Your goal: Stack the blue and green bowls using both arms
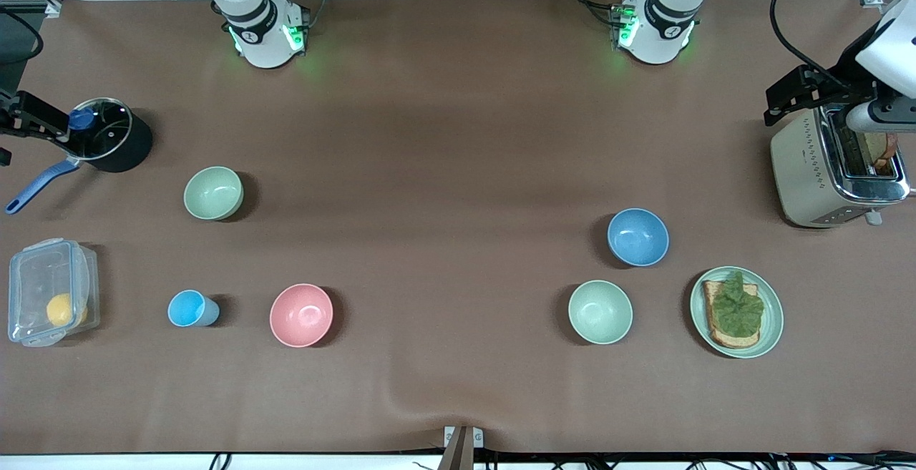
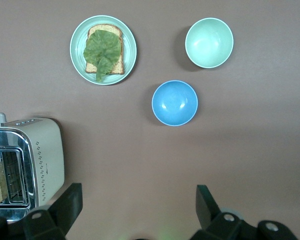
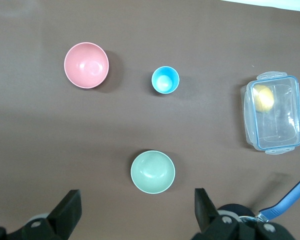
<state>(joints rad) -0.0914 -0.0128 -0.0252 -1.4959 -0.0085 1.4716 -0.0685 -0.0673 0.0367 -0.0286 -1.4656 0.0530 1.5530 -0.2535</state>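
Bowls (image 1: 637, 237) (image 1: 213, 193) apart, outside both open jaws.

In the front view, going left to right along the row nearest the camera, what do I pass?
Clear plastic container → small light-blue cup → round pink bowl → pale mint-green bowl → mint plate with toast and lettuce.

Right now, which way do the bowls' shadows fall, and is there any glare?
Front view: blue bowl shadowed toward the right arm's end, green bowl toward the left arm's; glare on the pot lid. Left wrist view: small highlights inside the blue bowl.
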